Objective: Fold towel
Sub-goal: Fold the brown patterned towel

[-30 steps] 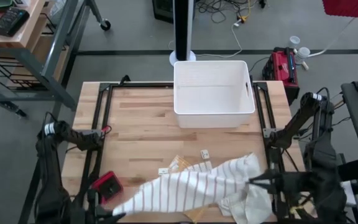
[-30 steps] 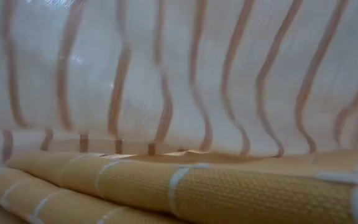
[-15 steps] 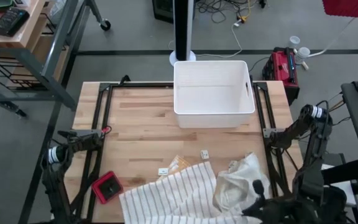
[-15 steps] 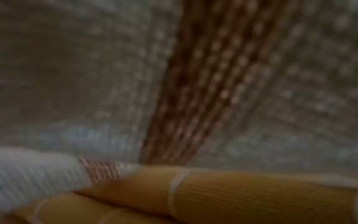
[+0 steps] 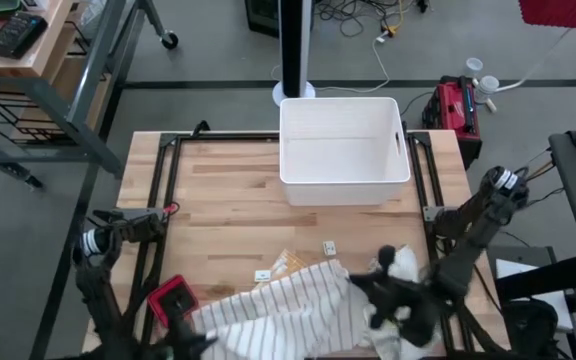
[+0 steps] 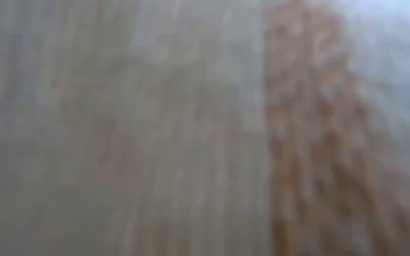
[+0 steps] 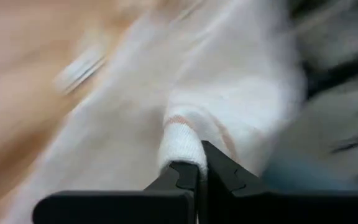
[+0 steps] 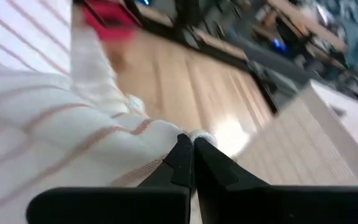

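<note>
The white towel (image 5: 288, 305) with thin brown stripes lies at the table's near edge, partly spread out and bunched at its right end (image 5: 400, 265). My left gripper (image 5: 194, 341) is at the towel's left end by the near edge, shut on it. My right gripper (image 5: 360, 283) reaches in from the right over the bunched end, shut on cloth too. In the low view, blurred towel cloth (image 6: 191, 128) fills the whole picture. My left gripper pinches a bunched, rolled bit of the towel's edge (image 7: 181, 140) between its two fingers. The fingers slant down at it. The cloth runs away from the fingers onto the table; how many layers I cannot tell. My right gripper pinches the towel's edge (image 8: 165, 138) between its two fingertips, slanting down from the table's right side. The striped cloth falls away to one side of the fingers, slack, with its lower part on the table.
A white bin (image 5: 343, 150) stands at the far middle of the table. A red flat thing (image 5: 172, 298) lies near the left gripper. A yellowish cloth (image 5: 290, 262) and small white tags (image 5: 328, 247) lie just beyond the towel. Bare wood spreads across the table's middle.
Both grippers have sunk toward the table, staying shut on the towel. The right one has also gone left, in over the table. The towel, before held up and drawn out between them, now lies lower and slacker, with its right end bunched up.
</note>
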You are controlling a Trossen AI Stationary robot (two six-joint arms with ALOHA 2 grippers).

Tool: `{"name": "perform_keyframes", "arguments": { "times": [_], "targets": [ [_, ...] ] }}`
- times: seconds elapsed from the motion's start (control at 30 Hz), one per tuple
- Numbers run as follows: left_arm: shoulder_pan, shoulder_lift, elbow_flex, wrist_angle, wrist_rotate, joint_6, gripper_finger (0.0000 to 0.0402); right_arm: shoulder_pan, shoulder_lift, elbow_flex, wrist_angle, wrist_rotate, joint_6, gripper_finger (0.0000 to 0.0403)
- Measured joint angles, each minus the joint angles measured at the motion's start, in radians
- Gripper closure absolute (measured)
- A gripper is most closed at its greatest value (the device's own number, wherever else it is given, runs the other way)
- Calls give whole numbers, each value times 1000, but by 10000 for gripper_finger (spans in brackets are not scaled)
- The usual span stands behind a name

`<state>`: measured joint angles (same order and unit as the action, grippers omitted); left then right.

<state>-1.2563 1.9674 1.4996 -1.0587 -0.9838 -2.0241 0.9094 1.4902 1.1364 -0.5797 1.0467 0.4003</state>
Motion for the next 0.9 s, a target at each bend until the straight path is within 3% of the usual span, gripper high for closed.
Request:
{"name": "perform_keyframes", "arguments": {
  "times": [0.07,0.1,0.2,0.27,0.37,0.47,0.6,0.73,0.9],
  "targets": [
    [20,8,-25,-36,162,-75,401,-46,-2,-47,-2,-6,10,403],
    [22,8,-38,-35,193,-89,401,-65,-5,-69,-5,-4,26,403],
    [8,8,-56,-83,201,-159,401,-116,-23,-127,2,0,53,403],
    [-3,4,-49,-201,224,-260,401,-143,-35,-164,1,-9,54,403],
    [-9,1,-24,-352,231,-354,401,-181,-45,-213,15,-90,72,403],
    [-5,0,-16,-348,226,-319,401,-197,-44,-257,68,-184,90,403],
    [3,2,-28,-286,225,-221,401,-220,-29,-321,219,-210,70,399],
    [5,-11,-38,-287,248,-247,393,-271,-38,-325,253,-252,52,366],
    [19,-84,-67,-337,398,-245,351,-360,-62,-277,165,-406,27,291]
  ]
}}
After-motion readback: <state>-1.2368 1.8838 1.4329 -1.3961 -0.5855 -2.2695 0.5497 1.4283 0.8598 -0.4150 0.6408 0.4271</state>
